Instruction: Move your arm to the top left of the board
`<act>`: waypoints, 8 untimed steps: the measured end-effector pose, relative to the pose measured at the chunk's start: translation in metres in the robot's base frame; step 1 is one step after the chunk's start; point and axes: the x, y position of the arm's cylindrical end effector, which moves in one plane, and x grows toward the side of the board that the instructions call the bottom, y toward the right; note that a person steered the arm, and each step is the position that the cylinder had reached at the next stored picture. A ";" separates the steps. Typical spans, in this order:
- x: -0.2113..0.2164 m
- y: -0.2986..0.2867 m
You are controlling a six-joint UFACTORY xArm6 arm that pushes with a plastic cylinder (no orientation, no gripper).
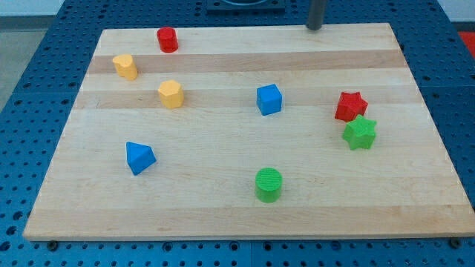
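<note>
- The wooden desk (245,215) is sitting on a blue perforated floor.
- My tip (315,27) is hovering, seemingly, at the top edge, right of centre; no claw showing.
- The top-left corner, near the red cylinder (167,39), is waiting unreached.

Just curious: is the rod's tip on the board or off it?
On, barely: my tip sits at the board's top edge, far from every block.

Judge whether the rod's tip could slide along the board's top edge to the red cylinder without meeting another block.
Probably yes: my tip is at the top edge, and no block lies between it and the red cylinder.
</note>
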 end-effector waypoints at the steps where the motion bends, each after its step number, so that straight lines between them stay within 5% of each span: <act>1: 0.000 -0.029; 8: 0.001 -0.219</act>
